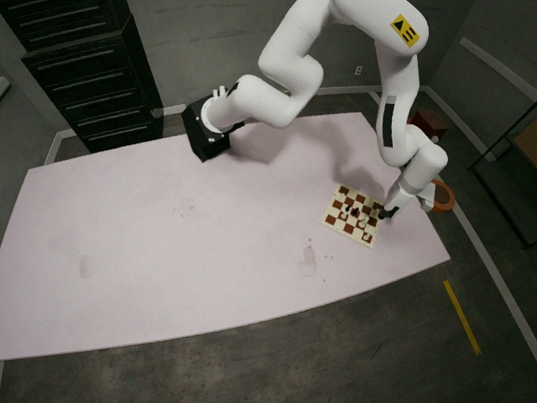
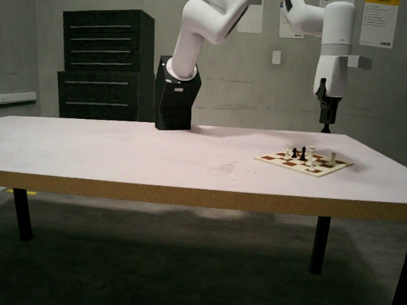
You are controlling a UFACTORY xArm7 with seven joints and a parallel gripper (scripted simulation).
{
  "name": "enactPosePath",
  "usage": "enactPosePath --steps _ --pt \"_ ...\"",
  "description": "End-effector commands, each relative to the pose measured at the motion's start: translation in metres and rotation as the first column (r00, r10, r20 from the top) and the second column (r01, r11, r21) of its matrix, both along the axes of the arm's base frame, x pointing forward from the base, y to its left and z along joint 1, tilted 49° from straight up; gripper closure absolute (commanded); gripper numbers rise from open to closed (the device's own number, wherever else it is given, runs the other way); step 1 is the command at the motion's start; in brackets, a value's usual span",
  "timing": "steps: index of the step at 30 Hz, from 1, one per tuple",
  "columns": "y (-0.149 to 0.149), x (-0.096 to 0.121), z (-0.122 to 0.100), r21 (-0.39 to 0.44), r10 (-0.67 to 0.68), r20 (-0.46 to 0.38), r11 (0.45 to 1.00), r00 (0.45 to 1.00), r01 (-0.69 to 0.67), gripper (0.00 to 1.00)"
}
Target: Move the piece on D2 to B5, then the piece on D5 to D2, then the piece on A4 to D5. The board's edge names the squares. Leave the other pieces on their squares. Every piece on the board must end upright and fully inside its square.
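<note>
A small brown-and-cream chessboard lies near the right end of the pink table; it also shows in the exterior view. Several white pieces and two black pieces stand on it. My gripper hangs well above the board's far right side, shut on a small black piece that sticks out below the fingertips. In the overhead view the gripper appears over the board's right edge. The edge letters are too small to read.
The arm's black base stands at the back of the table. A black drawer cabinet stands behind the table at the left. An orange tape roll and a red-brown box lie on the floor beyond the right table edge.
</note>
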State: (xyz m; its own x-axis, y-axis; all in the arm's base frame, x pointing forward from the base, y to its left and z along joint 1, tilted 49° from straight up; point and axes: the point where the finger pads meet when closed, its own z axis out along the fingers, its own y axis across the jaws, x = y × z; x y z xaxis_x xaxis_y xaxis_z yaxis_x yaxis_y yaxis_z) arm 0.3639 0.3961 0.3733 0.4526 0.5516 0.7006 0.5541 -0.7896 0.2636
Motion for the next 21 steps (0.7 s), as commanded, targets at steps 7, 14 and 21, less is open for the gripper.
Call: enactPosePath --steps 7,14,21 --pt "0.006 0.014 -0.012 0.002 0.002 0.002 1.000 1.000 -0.002 1.00" --pt "0.013 0.034 -0.030 0.002 0.002 0.002 1.000 1.000 -0.002 1.00" --pt "0.022 0.056 -0.051 0.002 0.002 0.002 1.000 1.000 -0.002 1.00"
